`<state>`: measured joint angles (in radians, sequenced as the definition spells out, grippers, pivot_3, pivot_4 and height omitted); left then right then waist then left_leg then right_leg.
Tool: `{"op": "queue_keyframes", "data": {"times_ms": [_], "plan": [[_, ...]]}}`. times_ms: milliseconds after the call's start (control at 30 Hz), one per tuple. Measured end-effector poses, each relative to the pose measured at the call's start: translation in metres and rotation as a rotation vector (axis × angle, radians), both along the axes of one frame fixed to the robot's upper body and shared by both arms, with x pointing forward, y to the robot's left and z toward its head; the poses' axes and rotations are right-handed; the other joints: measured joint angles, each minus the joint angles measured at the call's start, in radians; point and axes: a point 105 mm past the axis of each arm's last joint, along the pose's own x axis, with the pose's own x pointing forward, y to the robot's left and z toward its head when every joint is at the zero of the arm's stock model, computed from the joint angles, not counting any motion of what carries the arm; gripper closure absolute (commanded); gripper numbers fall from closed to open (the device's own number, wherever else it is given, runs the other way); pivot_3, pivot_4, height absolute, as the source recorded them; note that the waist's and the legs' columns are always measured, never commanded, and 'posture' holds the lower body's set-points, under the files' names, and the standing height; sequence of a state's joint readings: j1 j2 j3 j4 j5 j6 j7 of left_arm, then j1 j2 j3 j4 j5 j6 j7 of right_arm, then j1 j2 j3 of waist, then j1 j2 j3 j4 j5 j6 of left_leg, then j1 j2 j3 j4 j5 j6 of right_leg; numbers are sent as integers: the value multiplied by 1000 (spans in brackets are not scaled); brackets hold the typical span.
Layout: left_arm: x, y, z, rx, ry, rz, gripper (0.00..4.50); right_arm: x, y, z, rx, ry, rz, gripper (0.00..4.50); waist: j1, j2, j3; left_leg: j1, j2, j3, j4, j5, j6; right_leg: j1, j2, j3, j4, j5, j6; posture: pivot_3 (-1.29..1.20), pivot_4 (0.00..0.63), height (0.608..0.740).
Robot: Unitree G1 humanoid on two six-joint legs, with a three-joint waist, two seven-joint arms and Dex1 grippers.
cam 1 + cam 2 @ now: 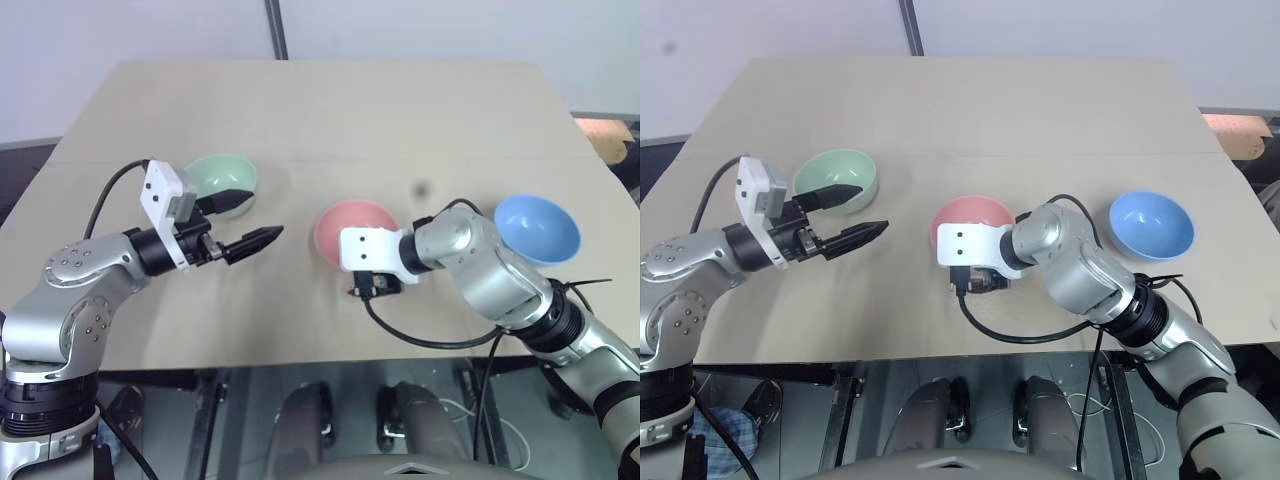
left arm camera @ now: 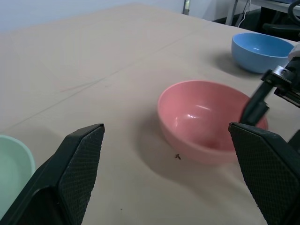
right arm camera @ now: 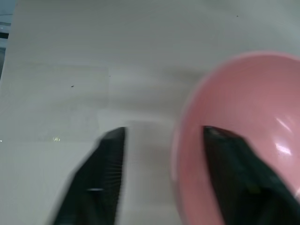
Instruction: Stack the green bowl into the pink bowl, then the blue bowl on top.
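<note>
From the head views, three plain, smooth bowls are seen on the tan desk (image 1: pixel 330 110). The green bowl (image 1: pixel 222 185) lies just beyond the left gripper (image 1: pixel 245 220), whose jaws are spread wide and empty. The blue bowl (image 1: pixel 537 228) sits well apart from both grippers.

In the left wrist view, the pink bowl (image 2: pixel 206 119) is framed between the parted jaws, upright and glossy inside.

In the right wrist view, the right gripper (image 3: pixel 161 145) is seen with jaws apart, straddling the pink bowl's rim, one finger (image 3: pixel 234 159) inside.
</note>
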<state>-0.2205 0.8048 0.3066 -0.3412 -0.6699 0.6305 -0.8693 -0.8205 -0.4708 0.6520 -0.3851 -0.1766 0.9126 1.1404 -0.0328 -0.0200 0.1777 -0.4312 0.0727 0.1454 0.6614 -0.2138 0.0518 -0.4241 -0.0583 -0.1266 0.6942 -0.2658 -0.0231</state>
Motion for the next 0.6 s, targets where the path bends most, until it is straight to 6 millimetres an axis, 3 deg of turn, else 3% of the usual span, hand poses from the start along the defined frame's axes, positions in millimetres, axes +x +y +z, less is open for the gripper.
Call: {"op": "queue_keyframes", "data": {"times_ms": [233, 367, 600], "plan": [[1, -1, 2, -1, -9, -4, 0, 2, -16, 20, 19, -20, -16, 1520, 5, 0, 0, 0, 0, 0, 0, 0, 0, 0, 0, 0, -1, 0, 0, 0, 150, 739], [1, -1, 2, -3, -6, -5, 0, 14, -47, 38, 36, -67, -125, 1520, 15, 0, 0, 0, 0, 0, 0, 0, 0, 0, 0, 0, -1, 0, 0, 0, 150, 739], [6, 0, 0, -6, -1, -4, 0, 33, -92, 37, 93, -86, -343, 1520, 20, 0, 0, 0, 0, 0, 0, 0, 0, 0, 0, 0, -1, 0, 0, 0, 150, 739]]}}
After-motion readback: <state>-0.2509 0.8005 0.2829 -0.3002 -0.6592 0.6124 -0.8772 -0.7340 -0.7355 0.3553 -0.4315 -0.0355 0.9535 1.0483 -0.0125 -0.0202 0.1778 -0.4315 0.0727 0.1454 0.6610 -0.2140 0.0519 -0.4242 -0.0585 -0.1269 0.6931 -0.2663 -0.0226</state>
